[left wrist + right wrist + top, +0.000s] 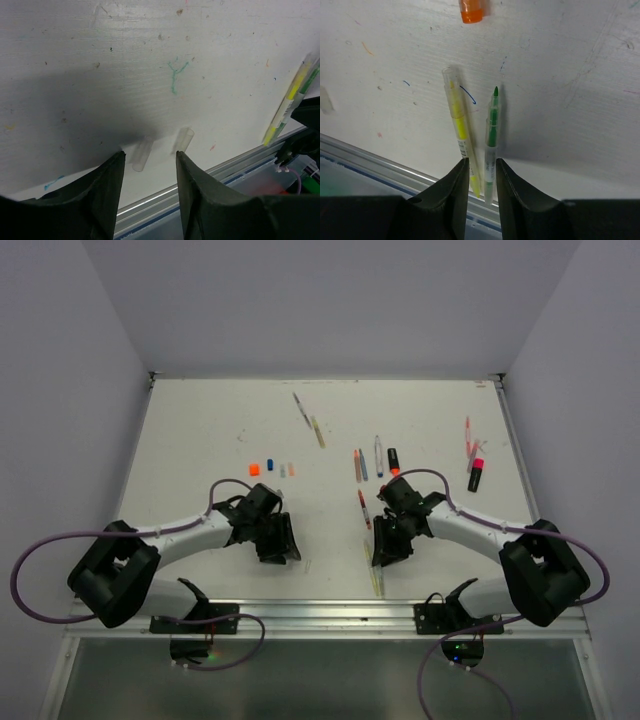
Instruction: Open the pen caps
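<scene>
Left end effector (149, 156): fingers spread, nothing between them. Just beyond its tips, on the scuffed white worktop (200, 420), lie a short clear plastic cap (142, 154) and a second clear cap (184, 140). Both are loose and side by side, off to the left of the slim yellow highlighter pen (461, 131).

Right end effector (482, 163): fingers parted by a narrow gap, pinching nothing that we can see. The highlighter's near end shows through that gap. Just beside the highlighter's right flank lies a slim green felt pen (492, 131), parallel to it, tip bare. The highlighter wears a clear sleeve on its far end; we cannot tell whether that is a cap.

Relation that matters: the highlighter's long axis runs straight away from the right end effector, in line with the finger gap, sleeve end farthest. The right arm is much the nearer; the left one stands well apart on the highlighter's left.

An orange plastic stub (471, 11) shows beyond the highlighter's far end, cut by the frame edge; loose cap or capped pen, we cannot tell. We judge the next grasp falls to the right arm.
</scene>
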